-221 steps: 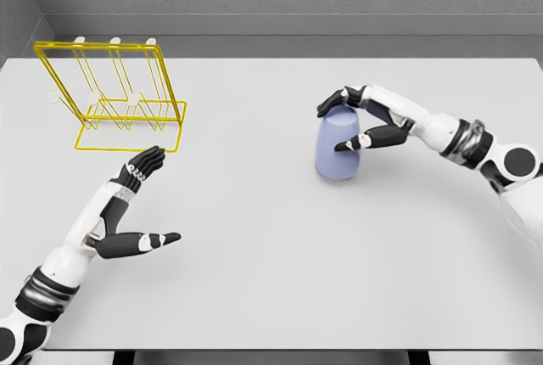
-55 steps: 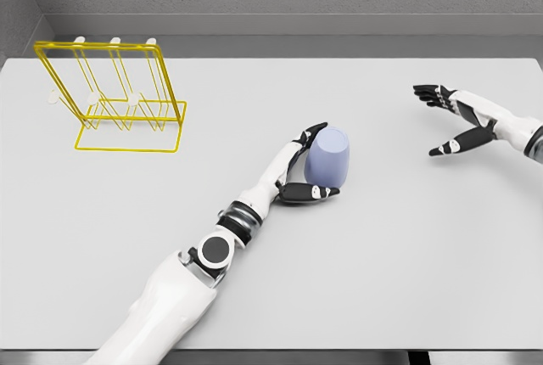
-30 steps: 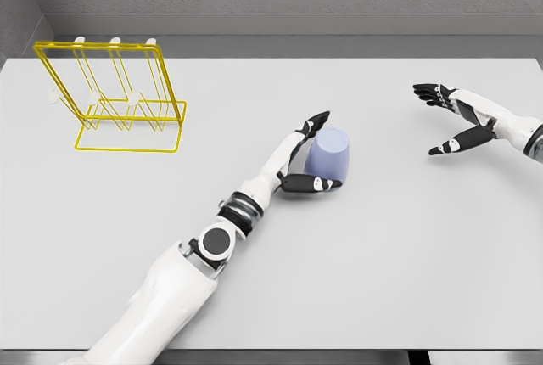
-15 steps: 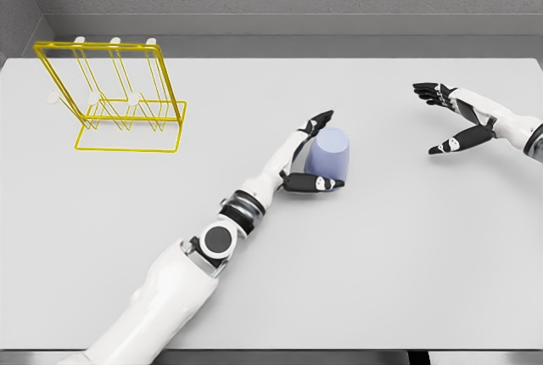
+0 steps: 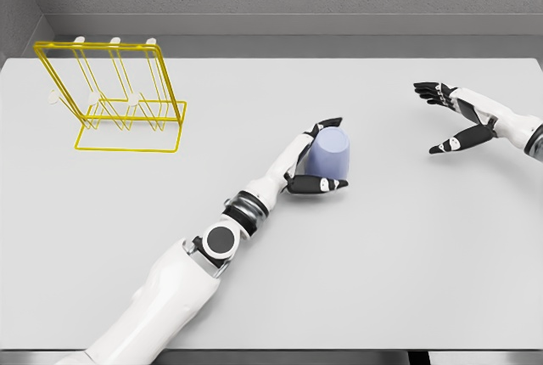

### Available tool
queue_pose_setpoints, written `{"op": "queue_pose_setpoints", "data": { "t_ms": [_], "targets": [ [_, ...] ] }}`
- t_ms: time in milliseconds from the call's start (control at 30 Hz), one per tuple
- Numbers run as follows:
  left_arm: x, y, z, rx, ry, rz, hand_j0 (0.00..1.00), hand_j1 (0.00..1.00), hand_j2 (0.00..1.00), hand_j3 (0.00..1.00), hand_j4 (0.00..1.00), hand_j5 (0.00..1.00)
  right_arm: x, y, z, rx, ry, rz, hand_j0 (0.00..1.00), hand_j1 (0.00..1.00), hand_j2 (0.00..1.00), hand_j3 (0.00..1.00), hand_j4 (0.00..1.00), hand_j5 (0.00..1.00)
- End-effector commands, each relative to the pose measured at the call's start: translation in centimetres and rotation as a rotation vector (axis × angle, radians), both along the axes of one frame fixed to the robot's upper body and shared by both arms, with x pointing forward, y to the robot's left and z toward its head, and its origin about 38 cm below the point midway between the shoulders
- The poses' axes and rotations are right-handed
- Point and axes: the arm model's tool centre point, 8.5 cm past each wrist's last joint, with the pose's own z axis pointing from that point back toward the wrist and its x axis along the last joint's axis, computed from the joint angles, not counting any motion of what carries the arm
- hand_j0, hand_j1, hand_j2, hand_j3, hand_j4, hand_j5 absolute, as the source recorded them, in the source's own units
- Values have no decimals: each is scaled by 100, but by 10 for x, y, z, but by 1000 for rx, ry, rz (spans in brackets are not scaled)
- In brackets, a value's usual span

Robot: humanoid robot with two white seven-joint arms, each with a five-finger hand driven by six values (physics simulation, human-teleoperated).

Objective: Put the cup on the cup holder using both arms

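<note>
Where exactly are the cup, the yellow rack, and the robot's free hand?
cup (image 5: pixel 329 154), head view, on its lavender side wall.
yellow rack (image 5: pixel 161 93), head view, on its front frame's right upright.
right hand (image 5: pixel 455 117), head view, on the open palm.

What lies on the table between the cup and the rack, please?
In the head view, only bare table lies between the cup, held by the left hand, and the rack.

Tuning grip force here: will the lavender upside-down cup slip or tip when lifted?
The smooth, tapered lavender cup could slide downward from the left hand, as it widens toward the table. It looks rigid and probably light. Held from one side, it may tilt.
</note>
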Motion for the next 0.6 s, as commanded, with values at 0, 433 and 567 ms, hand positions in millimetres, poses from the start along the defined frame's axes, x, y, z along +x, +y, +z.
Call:
{"op": "queue_pose_setpoints", "data": {
  "t_ms": [0, 433, 567],
  "targets": [
    [0, 1, -3, 8, 6, 0, 80, 80, 80, 80, 80, 80, 1, 0, 2, 9, -4, -4, 100, 100, 100, 100, 100, 100],
    [3, 3, -3, 47, -20, 2, 57, 57, 57, 57, 57, 57, 1, 1, 1, 9, -3, -3, 100, 100, 100, 100, 100, 100],
    [4, 4, -2, 43, -21, 7, 57, 57, 57, 57, 57, 57, 2, 1, 3, 8, -7, -3, 100, 100, 100, 100, 100, 100]
  ]
}}
